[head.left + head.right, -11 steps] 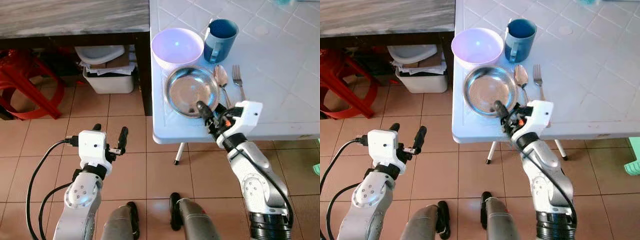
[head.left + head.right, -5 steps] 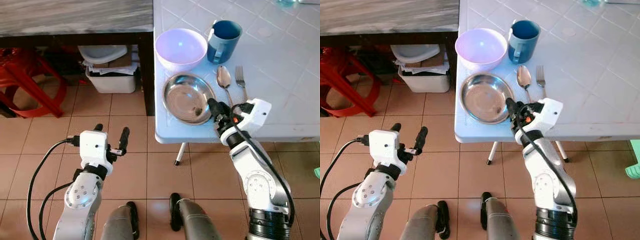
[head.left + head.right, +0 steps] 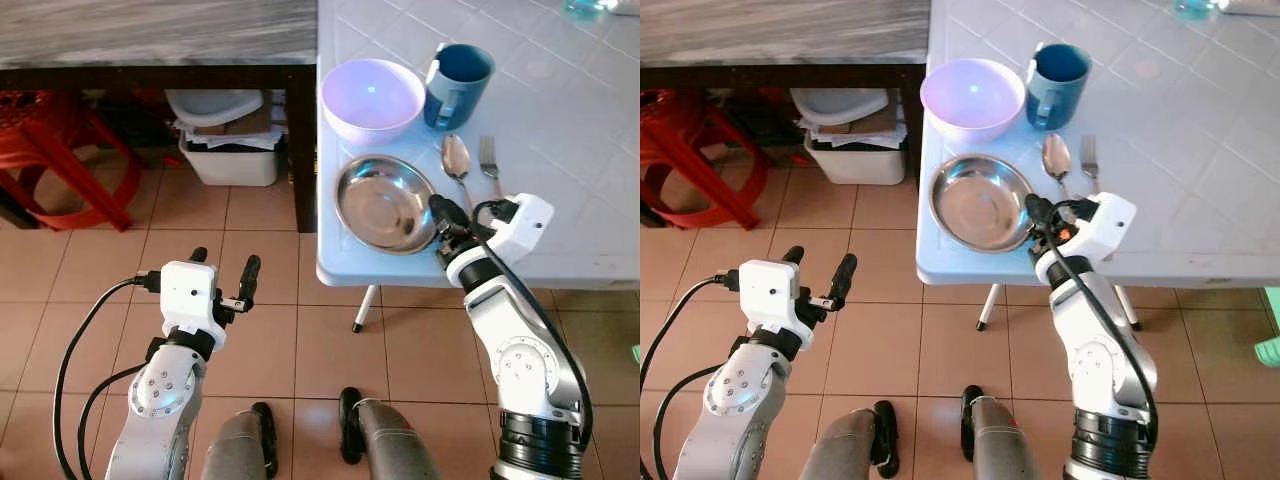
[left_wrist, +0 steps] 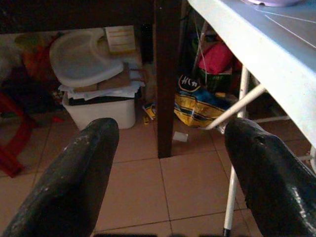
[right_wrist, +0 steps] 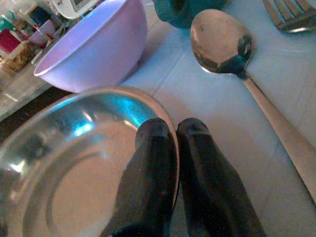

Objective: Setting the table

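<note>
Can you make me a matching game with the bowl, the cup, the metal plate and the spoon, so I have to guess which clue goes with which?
Things:
1. bowl
2. cup
3. metal plate
4. spoon

Clues:
A. dark blue, with a handle
B. its rim is pinched by the right gripper
C. light purple
D. lies next to the fork

Pairs: 1-C, 2-A, 3-B, 4-D
</note>
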`<state>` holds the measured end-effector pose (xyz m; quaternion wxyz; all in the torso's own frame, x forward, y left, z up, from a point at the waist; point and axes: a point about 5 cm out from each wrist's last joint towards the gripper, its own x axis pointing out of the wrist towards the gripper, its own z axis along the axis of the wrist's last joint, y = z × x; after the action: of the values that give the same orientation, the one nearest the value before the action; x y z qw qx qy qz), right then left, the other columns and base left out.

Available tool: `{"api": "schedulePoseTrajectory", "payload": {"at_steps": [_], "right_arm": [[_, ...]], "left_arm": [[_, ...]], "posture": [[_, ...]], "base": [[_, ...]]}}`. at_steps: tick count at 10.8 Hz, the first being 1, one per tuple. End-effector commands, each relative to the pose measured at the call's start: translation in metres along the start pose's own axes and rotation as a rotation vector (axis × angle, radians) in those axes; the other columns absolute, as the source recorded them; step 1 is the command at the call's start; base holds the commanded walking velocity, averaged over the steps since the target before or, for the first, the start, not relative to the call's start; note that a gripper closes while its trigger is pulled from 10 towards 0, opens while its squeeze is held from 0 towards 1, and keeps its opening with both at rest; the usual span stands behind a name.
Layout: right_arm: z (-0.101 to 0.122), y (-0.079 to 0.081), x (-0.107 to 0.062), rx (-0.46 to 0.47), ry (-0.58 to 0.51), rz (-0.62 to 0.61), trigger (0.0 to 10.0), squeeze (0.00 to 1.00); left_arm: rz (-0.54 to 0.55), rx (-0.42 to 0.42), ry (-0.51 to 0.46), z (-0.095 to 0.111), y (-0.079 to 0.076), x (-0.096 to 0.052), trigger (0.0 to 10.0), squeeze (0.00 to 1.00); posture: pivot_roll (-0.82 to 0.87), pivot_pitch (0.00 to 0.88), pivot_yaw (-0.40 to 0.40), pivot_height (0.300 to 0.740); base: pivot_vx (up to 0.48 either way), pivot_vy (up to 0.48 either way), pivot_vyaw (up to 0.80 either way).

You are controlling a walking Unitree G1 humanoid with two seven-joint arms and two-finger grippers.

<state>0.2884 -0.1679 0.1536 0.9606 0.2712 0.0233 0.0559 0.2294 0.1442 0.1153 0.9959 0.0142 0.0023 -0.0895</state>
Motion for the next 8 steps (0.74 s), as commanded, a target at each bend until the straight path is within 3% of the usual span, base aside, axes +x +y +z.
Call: {"api": "schedulePoseTrajectory", "payload": {"at_steps": [1,5,6,8], "right_arm": [[-0.025,-0.023,-0.008,0.043,0.130,-0.140,0.0,0.00],[-0.034,-0.023,-0.019,0.087,0.147,-0.231,0.0,0.00],[-0.034,-0.018,-0.023,0.093,0.145,-0.241,2.9,0.00],[-0.027,-0.014,-0.023,0.099,0.119,-0.268,4.4,0.00]], "left_arm": [[-0.010,0.011,-0.005,0.001,0.000,-0.003,10.0,0.00],[-0.014,0.013,-0.012,0.003,0.001,-0.001,10.0,0.00],[-0.015,0.012,-0.015,0.003,0.001,-0.001,10.0,0.00],[-0.015,0.010,-0.020,0.004,0.001,0.000,10.0,0.00]], "posture": [[0.00,0.270,0.019,0.740],[0.00,0.269,0.016,0.740],[-0.01,0.266,0.015,0.740],[-0.01,0.265,0.013,0.740]], "base": [[0.000,0.000,0.00],[0.000,0.000,0.00],[0.000,0.000,0.00],[0.000,0.000,0.00]]}}
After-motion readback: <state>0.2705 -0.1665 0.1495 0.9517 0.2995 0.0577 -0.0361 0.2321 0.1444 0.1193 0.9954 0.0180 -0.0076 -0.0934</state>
